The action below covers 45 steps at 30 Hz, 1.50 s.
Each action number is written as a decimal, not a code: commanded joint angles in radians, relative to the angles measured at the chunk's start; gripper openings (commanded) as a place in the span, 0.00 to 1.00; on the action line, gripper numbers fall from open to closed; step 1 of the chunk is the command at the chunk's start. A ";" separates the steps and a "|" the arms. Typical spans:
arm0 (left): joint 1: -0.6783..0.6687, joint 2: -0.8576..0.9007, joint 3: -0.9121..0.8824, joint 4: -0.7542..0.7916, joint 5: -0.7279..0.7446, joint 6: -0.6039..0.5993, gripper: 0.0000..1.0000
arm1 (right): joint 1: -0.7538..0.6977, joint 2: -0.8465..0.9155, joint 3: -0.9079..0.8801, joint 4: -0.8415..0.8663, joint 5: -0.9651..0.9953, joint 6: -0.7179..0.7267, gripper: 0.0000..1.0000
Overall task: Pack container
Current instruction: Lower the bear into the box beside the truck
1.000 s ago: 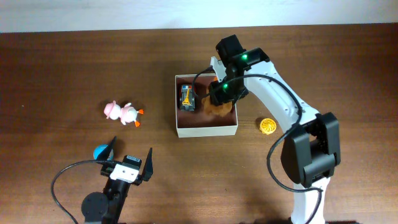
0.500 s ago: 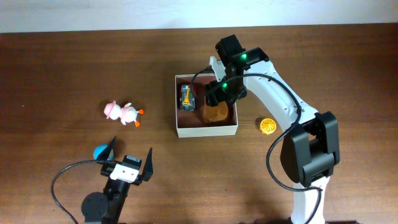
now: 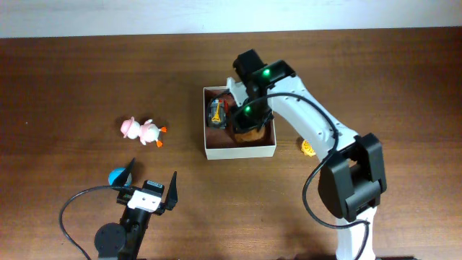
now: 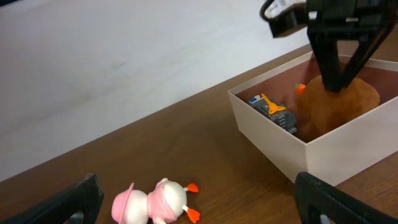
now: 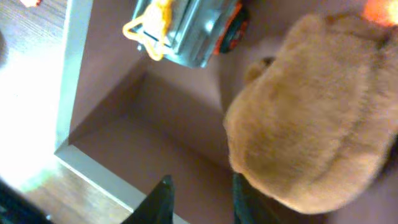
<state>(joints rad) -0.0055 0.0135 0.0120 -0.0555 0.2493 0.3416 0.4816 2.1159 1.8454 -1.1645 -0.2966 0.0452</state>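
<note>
Just right of the table's (image 3: 72, 79) middle sits the container (image 3: 240, 152). It is square, so it has no long axis to speak of. Its sides run true with the table edges and its open top faces straight up.

Inside, a grey and yellow toy car (image 3: 216, 113) lies in the 10 o'clock corner, lengthwise along the 12-to-6 line. A brown plush toy (image 3: 253, 134) fills the 4 o'clock part. Bare floor shows along the wall from 6 to 8 o'clock.

The right gripper (image 3: 245, 121) hangs over the plush toy near the container's middle. From its own camera the fingers (image 5: 160, 202) stand narrowly apart with only floor between them, though the tips are blurred and I would not swear to it.

Two pink ducks (image 3: 142, 130) lie side by side at 9 o'clock. A yellow ball (image 3: 309, 147) sits near the 3 o'clock wall, half under the arm. Toward 7 o'clock the left gripper (image 3: 151, 179) rests spread wide, holding nothing, with a blue object (image 3: 114, 175) just beside it. Bare wood lies around the container on every side.
</note>
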 commanded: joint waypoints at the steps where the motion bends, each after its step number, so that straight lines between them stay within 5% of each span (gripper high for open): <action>1: 0.000 -0.008 -0.003 -0.006 -0.007 0.005 1.00 | 0.011 -0.026 -0.057 0.029 0.044 0.014 0.22; 36: 0.000 -0.008 -0.003 -0.006 -0.007 0.005 1.00 | 0.014 -0.026 -0.134 0.270 0.189 0.024 0.22; 45: 0.000 -0.008 -0.003 -0.006 -0.007 0.005 1.00 | 0.056 -0.026 -0.134 0.218 0.109 0.167 0.23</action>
<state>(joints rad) -0.0055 0.0135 0.0120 -0.0555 0.2493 0.3416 0.5125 2.1159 1.7172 -0.9428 -0.1333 0.1497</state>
